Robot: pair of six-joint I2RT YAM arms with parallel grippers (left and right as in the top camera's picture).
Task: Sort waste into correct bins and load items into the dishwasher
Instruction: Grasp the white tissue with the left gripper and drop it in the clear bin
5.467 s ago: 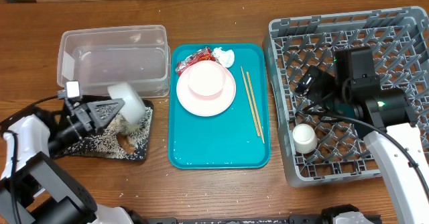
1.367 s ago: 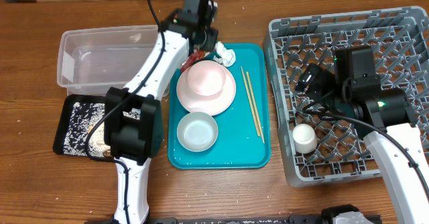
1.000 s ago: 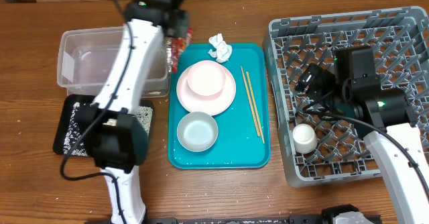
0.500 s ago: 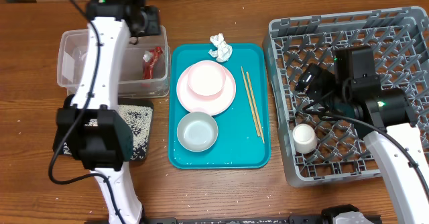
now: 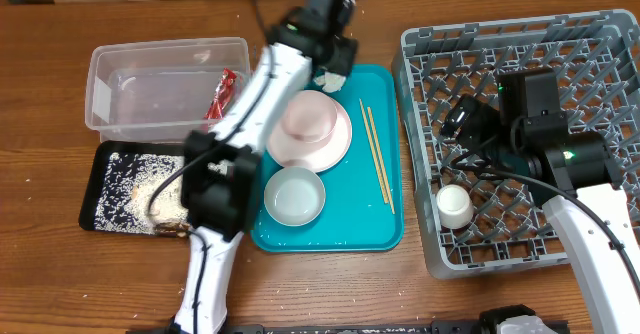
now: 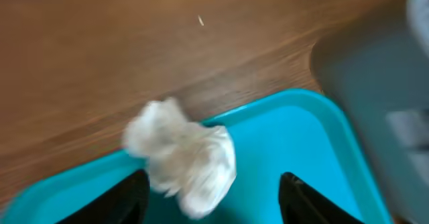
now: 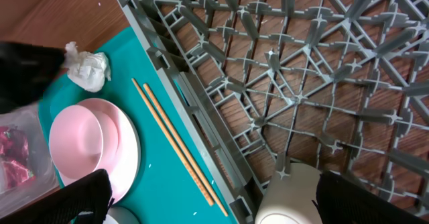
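My left gripper (image 5: 328,66) hangs open over the far edge of the teal tray. The crumpled white tissue (image 6: 181,157) lies just ahead of and between its dark fingers (image 6: 127,200), ungripped. The red wrapper (image 5: 222,94) lies inside the clear tub (image 5: 165,49). Crumbs cover the black tray (image 5: 125,189). On the teal tray (image 5: 330,242) sit stacked pink plates (image 5: 310,129), a white bowl (image 5: 294,195) and two chopsticks (image 5: 375,154). My right gripper (image 5: 462,122) stands wide open above the grey dish rack (image 5: 600,44), holding nothing. A white cup (image 7: 295,200) rests in the rack's near-left corner.
The rack's left wall (image 7: 194,127) stands right beside the teal tray and the chopsticks (image 7: 174,140). The left arm stretches from the table's front edge past the left of the bowl and plates. Bare wooden table lies behind the tray and the tub.
The left gripper opened and left the red wrapper in the clear tub. It then swung right to the tissue at the tray's far edge. The right arm has not moved.
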